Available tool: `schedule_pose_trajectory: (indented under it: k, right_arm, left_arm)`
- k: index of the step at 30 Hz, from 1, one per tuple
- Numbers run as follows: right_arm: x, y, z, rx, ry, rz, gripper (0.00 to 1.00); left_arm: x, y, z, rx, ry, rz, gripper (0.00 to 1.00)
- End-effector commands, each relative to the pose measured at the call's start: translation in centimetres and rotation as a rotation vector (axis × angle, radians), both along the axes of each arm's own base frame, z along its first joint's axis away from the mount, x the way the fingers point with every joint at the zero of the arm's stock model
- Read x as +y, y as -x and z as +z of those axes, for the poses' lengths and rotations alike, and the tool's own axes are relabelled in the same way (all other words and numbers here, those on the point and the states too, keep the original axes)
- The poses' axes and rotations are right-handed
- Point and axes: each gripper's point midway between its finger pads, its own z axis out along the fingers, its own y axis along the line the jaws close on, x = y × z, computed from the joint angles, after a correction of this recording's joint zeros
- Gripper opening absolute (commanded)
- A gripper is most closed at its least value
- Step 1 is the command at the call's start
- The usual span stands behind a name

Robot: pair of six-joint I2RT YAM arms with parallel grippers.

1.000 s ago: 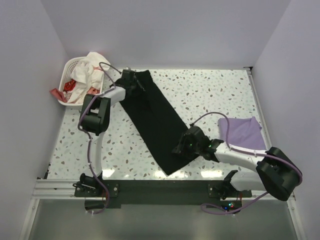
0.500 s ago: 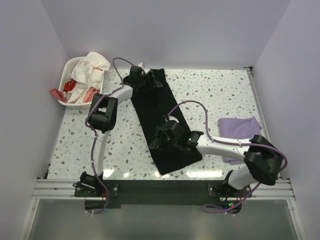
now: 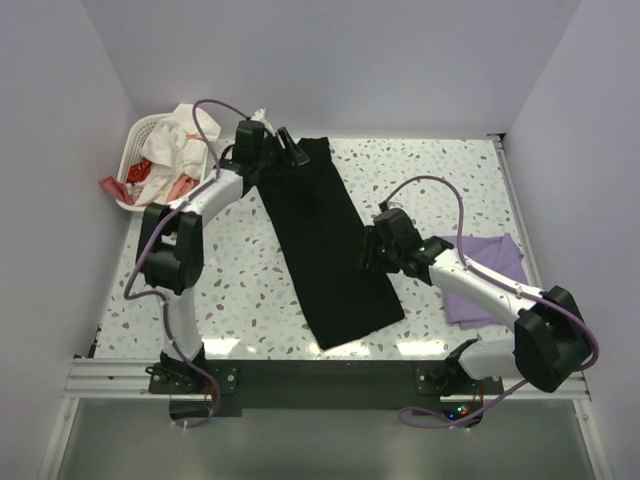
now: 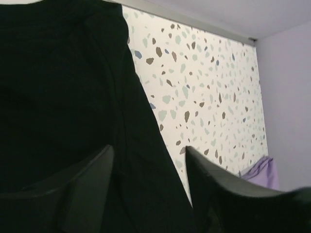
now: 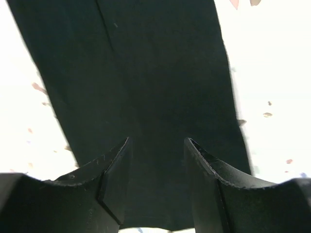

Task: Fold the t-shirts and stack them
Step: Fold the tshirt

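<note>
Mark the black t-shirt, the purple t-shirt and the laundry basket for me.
black t-shirt (image 3: pixel 325 240): top view, middle of the long folded strip.
purple t-shirt (image 3: pixel 495 255): top view, far part of the folded cloth.
laundry basket (image 3: pixel 138 135): top view, left rim.

White laundry basket (image 3: pixel 138 132) sitting in the far left corner of the table (image 3: pixel 430 175), lying close to the left wall (image 3: pixel 50 200). Crumpled white and reddish cloth (image 3: pixel 175 135) heaping above its rim, with one red piece (image 3: pixel 112 186) hanging over the near-left side. Table showing a white top with grey-brown speckles. Aluminium rail (image 3: pixel 110 372) running along the near edge, a dark plate (image 3: pixel 320 375) lying across it.
</note>
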Motion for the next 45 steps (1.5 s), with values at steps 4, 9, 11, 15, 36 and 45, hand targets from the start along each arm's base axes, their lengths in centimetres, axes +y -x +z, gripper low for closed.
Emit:
schedule_pose_trajectory:
  k: [4,9,11,15,36,45]
  right_arm:
    - [-2.0,-1.4,0.5,-0.086,0.224,0.096,0.5]
    - [-1.6,-1.5,-0.7,-0.073,0.238,0.121,0.5]
    - [-0.8,-0.9,-1.6,-0.068,0.26,0.15,0.5]
    - [0.3,0.3,-3.4,-0.061,0.332,0.19,0.5]
    - [8.7,0.3,-1.0,0.013,0.049,0.262,0.51]
    - [8.3,0.7,-1.8,0.073,-0.097,0.279,0.44]
  left_arm:
    - [2.3,8.9,-2.8,0.087,-0.069,0.168,0.48]
    - [0.6,14.7,-7.0,0.166,-0.091,0.1,0.33]
    - [-0.4,16.7,-8.7,0.19,-0.101,0.041,0.33]
    - [-0.8,19.0,-12.0,0.248,-0.142,-0.012,0.31]
    - [6.9,11.4,-14.2,0.371,-0.254,0.1,0.32]
    - [6.5,15.1,-8.0,0.252,-0.162,0.072,0.36]
